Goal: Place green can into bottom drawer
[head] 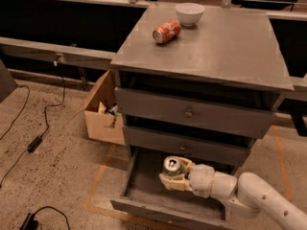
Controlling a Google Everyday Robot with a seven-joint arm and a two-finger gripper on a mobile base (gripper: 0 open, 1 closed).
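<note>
Aluminium is what the green can (171, 166) is made of, so I judge it light, with a thin wall that holds its shape under a modest squeeze but dents under a hard one. The sides are smooth and likely slippery. Whether it is full or empty cannot be told. The best hold is across the round side at about mid-height, keeping it upright, since it would roll if laid down.

The pincer (173, 177) is clenched on the green can in just that way, with the silver top facing up. It hangs low over the open bottom drawer (144, 198), just below the front of the middle drawer (182, 147). Whether the can's base touches the tray cannot be told.

By count: two cans, the green one and a red can (166, 31) lying on its side on the table (216, 56); one white bowl (189, 13) just beside the red can; three drawers, the top drawer (188, 113) and the middle one pushed in; one cardboard box (98, 121) on the floor at the table's side; one pincer
</note>
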